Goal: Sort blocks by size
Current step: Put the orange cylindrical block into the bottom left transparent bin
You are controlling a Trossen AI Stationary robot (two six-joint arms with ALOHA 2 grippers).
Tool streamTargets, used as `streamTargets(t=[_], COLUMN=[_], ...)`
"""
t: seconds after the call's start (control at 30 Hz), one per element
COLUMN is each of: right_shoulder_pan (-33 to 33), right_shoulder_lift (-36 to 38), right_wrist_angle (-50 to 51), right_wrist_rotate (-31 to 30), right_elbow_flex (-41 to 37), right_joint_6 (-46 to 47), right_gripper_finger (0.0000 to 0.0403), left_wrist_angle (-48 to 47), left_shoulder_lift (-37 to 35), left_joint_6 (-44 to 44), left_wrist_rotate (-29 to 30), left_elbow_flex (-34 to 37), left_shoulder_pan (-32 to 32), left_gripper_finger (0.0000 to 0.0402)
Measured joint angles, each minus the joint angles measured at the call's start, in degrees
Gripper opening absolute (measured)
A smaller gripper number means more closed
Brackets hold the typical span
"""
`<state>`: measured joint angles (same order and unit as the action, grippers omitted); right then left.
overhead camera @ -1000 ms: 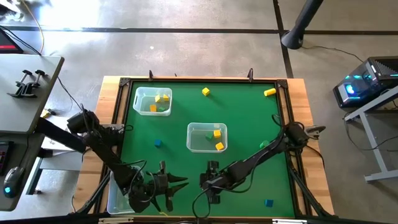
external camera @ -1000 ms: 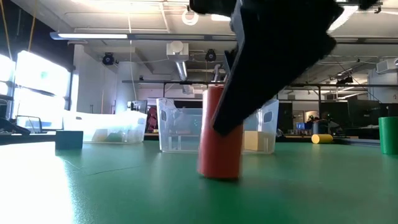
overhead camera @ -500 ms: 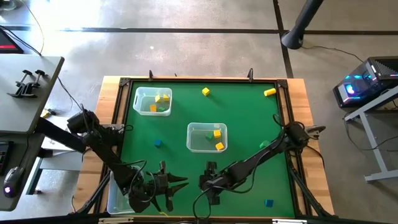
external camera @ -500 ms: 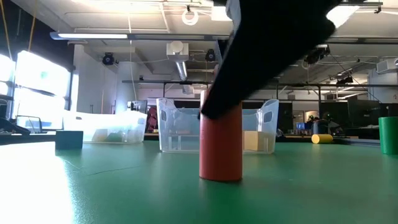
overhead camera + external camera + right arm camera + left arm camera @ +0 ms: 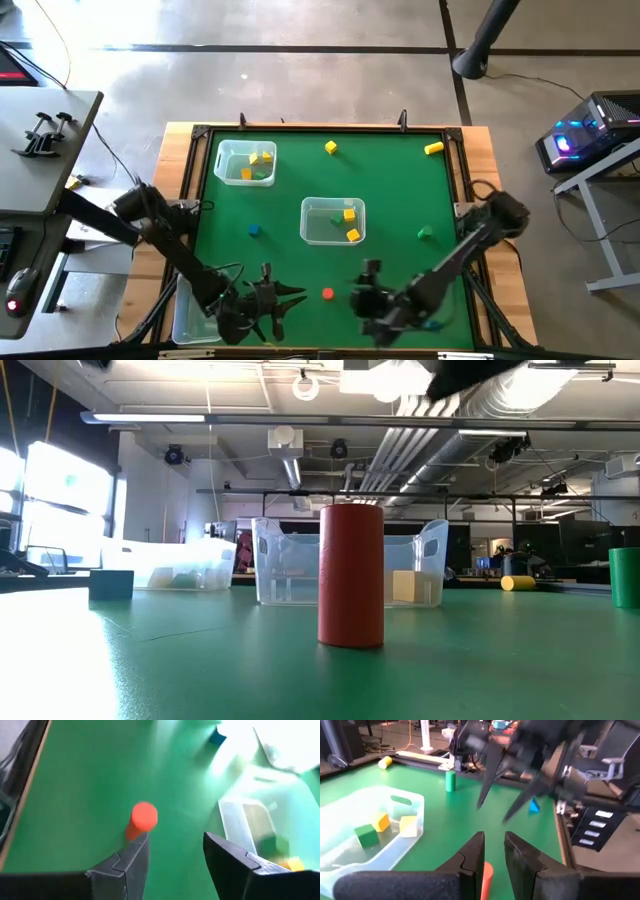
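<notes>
- Left gripper [image 5: 290, 293] hovers well up by the table's near edge, fingers close together with nothing between them.
- The red cylinder [image 5: 327, 293] stands upright on the green mat [image 5: 390, 190], free, between the two grippers, near side of the middle bin [image 5: 333, 221].
- Right gripper [image 5: 366, 283] sits just right of the cylinder, released, fingers parted and empty.

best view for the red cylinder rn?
Low view: the red cylinder stands upright, unobstructed, filling the frame's center. High view shows only a small red dot between the two arms. Right wrist view shows it from above, somewhat blurred. Left wrist view: its top shows between the fingers.
</notes>
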<state>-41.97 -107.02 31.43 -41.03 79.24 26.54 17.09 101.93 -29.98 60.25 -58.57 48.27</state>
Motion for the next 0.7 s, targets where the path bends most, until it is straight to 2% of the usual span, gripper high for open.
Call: streamTargets(t=[0.2, 0.33, 0.43, 0.57, 0.7], right_shoulder_pan=[-8.5, -13.33, -15.54, -16.95, -17.1], right_shoulder_lift=[5.82, 7.24, 7.0, 6.95, 6.93], right_wrist_angle=[4.02, 3.38, 2.84, -0.1, -1.73], right_wrist_rotate=[-5.12, -9.83, -12.57, -14.44, -14.95], right_elbow_flex=[-7.22, -10.95, -12.33, -14.0, -14.51], right_joint_6=[16.35, 25.17, 29.58, 31.63, 31.5], right_gripper_finger=[0.0181, 0.0181, 0.0181, 0.0181, 0.0181], left_wrist_angle=[8.06, 14.12, 16.3, 14.58, 11.7], left_shoulder_lift=[6.44, 9.22, 9.88, 9.88, 9.88], left_joint_6=[0.75, 8.55, 10.95, 10.61, 10.6], left_wrist_rotate=[-1.83, -7.8, -14.36, -21.02, -23.46], left_elbow_flex=[0.02, 0.02, 0.02, 0.02, 0.02], left_shoulder_pan=[-3.02, -5.6, -7.7, -9.97, -11.13], left_gripper_finger=[0.006, 0.0072, 0.0102, 0.0156, 0.0193])
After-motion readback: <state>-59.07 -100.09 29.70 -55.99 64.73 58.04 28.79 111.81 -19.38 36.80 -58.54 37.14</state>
